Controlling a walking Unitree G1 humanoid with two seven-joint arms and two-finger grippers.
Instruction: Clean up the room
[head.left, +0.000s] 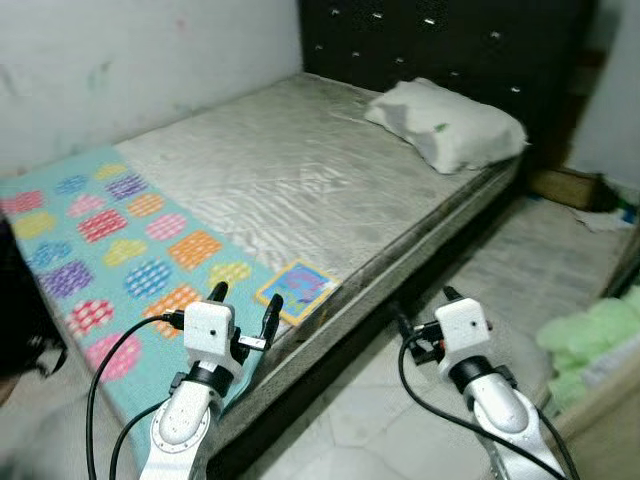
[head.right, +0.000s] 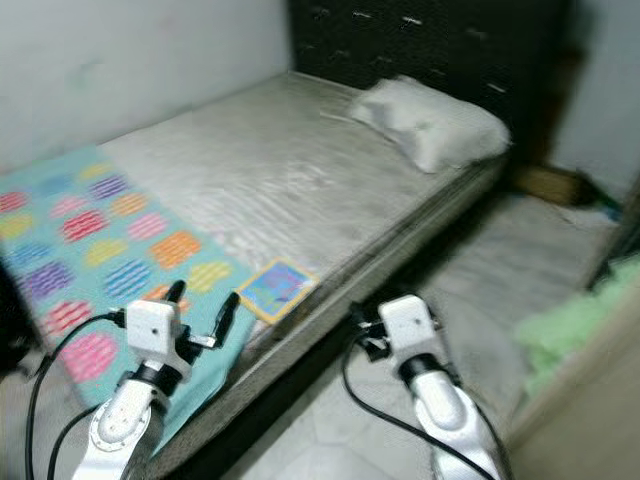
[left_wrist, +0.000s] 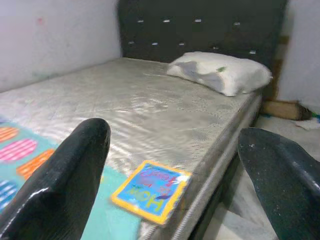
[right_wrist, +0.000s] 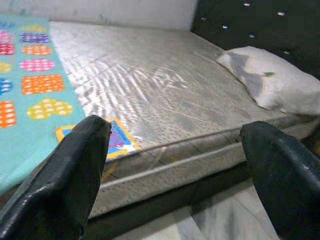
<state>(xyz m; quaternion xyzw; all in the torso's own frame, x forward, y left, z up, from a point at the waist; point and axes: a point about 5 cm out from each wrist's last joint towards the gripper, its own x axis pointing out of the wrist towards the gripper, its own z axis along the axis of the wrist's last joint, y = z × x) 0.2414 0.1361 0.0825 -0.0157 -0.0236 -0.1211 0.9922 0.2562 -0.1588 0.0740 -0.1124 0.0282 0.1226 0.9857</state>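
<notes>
With both the left gripper (head.left: 244, 305) and the right gripper (head.left: 425, 312) spread empty, the book (head.left: 297, 290) at twelve o'clock overhangs the mattress (head.left: 300, 170) edge and may slide off if nudged.

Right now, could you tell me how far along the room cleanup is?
Little looks done. The pillow sits at the head of the bare mattress. Both grippers are open and hold nothing: the left gripper hovers near the picture book at the mattress edge, the right gripper over the floor. The book and patterned blanket remain.
</notes>
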